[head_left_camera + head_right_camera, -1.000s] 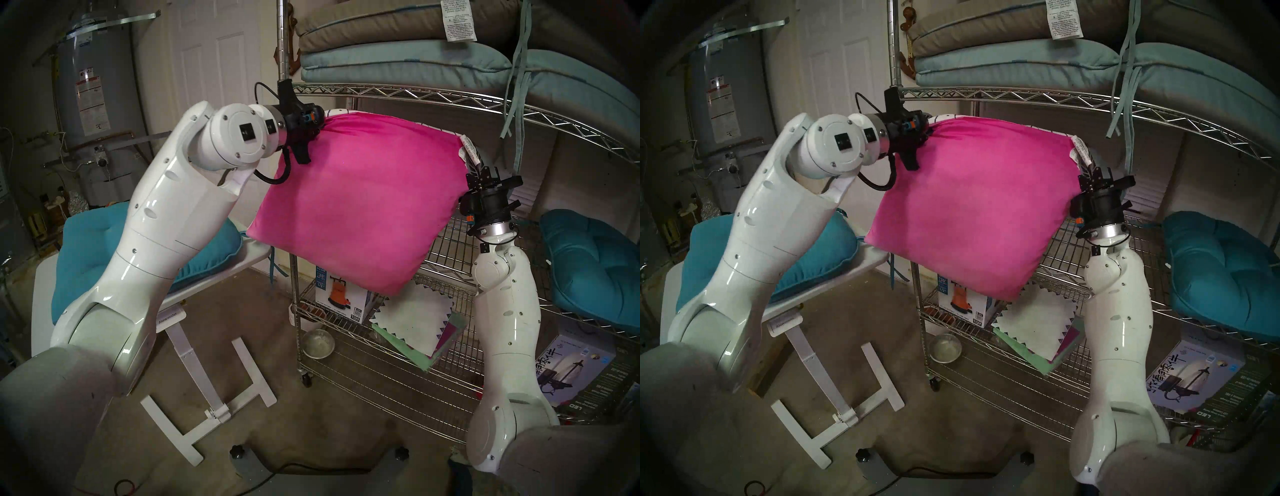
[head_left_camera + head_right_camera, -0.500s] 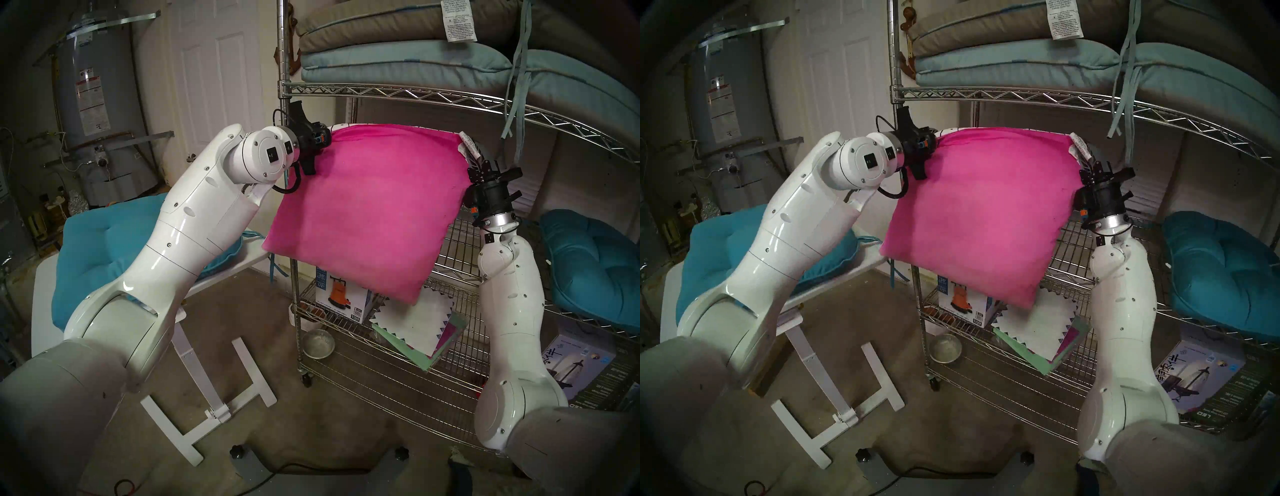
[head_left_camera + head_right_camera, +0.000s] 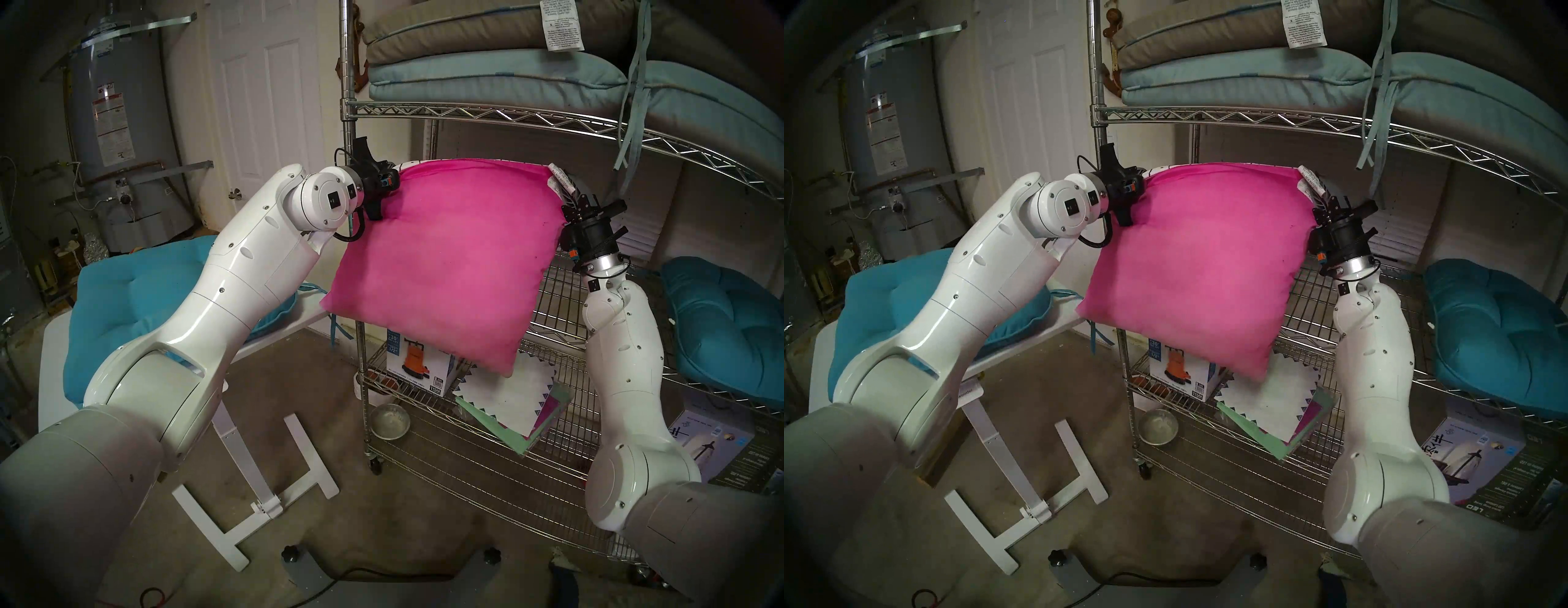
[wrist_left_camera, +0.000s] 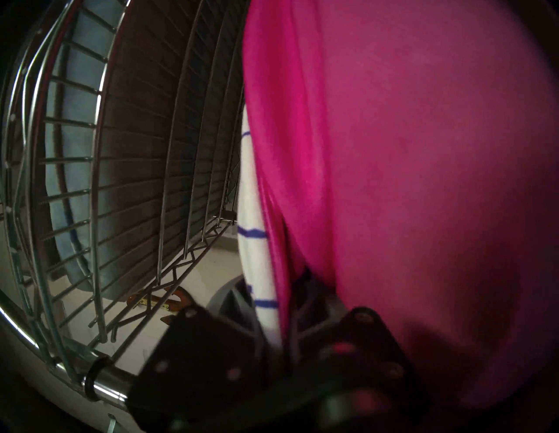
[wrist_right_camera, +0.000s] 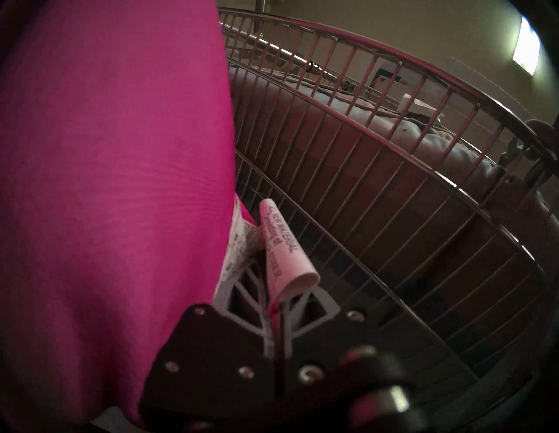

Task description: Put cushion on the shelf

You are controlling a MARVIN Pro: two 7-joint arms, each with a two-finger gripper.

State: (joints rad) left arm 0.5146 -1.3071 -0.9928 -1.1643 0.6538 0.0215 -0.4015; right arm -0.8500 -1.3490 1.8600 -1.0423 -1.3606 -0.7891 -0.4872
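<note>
**Cushion held up at the rack between two closed grippers**

Concrete floor and a pale panelled door (image 3: 263, 106) frame our scene, with a grey water heater (image 3: 123, 127) at the far left. On the right stands the shelf (image 3: 488, 115), a chrome wire rack whose upper tier carries flat taupe and pale-blue pads (image 3: 488, 76). We see a teal tufted cushion (image 3: 729, 327) on a tier at the right and another on the white tilting table (image 3: 263, 479) at the left.

We hold the cushion (image 3: 445, 263) in the air by its two top corners, pink face toward us, hanging just under that upper tier and in front of the open middle tier. Its lower edge hangs above a boxed pump (image 3: 418, 365) and some paper sheets (image 3: 509, 395) on a lower tier.

Our left gripper (image 3: 392, 180) is clamped tight on the cushion's upper left corner; in the left wrist view its fingers pinch pink fabric and a white, blue-lined edge. Our right gripper (image 3: 572, 204) is likewise closed on the upper right corner, beside the curled white care tag (image 5: 284, 251).
</note>
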